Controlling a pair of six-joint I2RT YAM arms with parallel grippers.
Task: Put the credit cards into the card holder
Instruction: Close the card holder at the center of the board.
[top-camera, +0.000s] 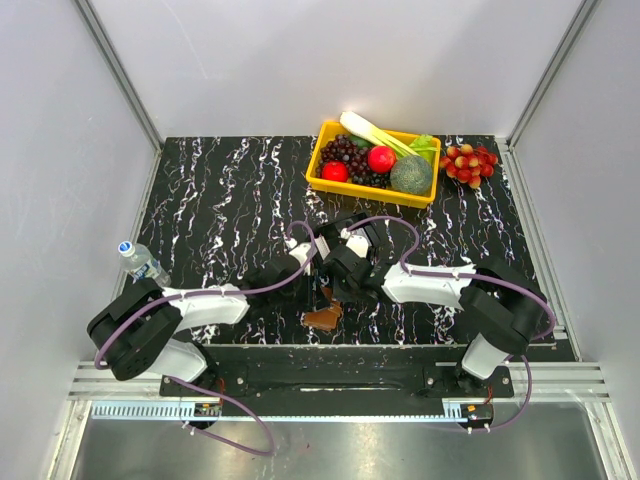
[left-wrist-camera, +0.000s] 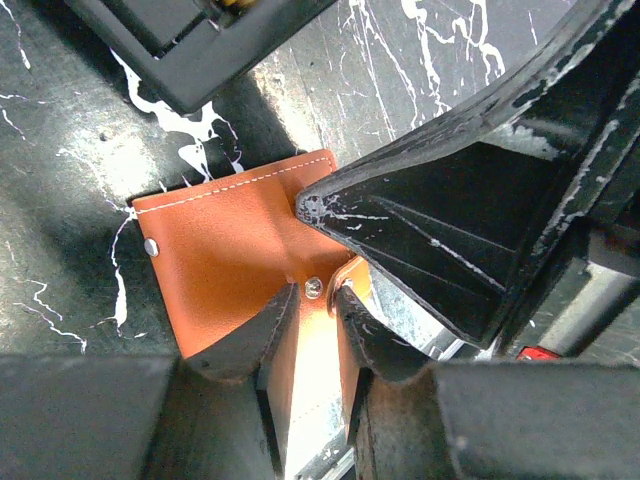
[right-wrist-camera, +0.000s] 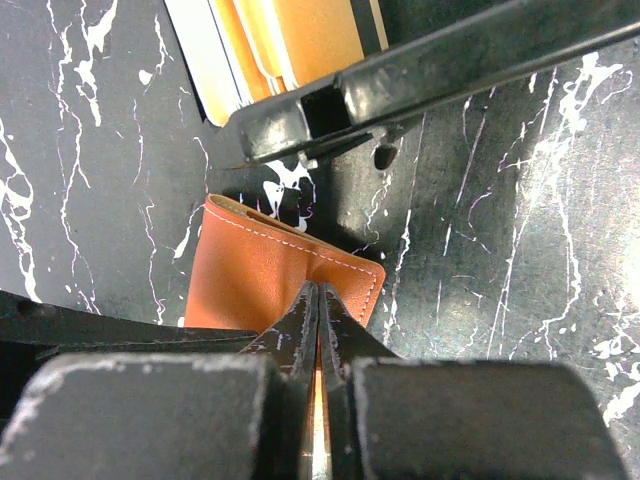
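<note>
Card holder: tan-brown stitched leather-like folding card holder (top-camera: 322, 318), pale inside, with metal snap studs. It lies just on the near side of the small black open-topped box (right-wrist-camera: 420, 60), and its body looks flat on the tabletop.
Credit cards: thin flat plastic credit cards (right-wrist-camera: 300, 35), orange and white-grey, standing on edge inside the box. None is in the holder.
Left gripper: the left gripper (left-wrist-camera: 315, 300) has its jaws set narrow and clamped on a flap of the holder beside a snap stud, at the end of the holder nearer the box. The holder shows between the fingers (left-wrist-camera: 250, 345).
Right gripper: the right gripper (right-wrist-camera: 318, 295) has its jaws all but closed, pinching a thin edge of the holder on the near side of the box. An orange sliver shows between the pads.
Gripper spacing: the two grippers are close together over the holder. Whether they touch each other cannot be told.
Tabletop: black marble-patterned tabletop (top-camera: 220, 220) with white veins, under the box and holder.
Basket: yellow rectangular plastic basket (top-camera: 318, 160) of fruit and vegetables, beyond the box.
Grapes: bunch of red grapes (top-camera: 470, 163), beyond the box to the right, just beside the basket.
Bottle: clear plastic bottle (top-camera: 143, 262) with a blue cap, well apart to the left of the box.
</note>
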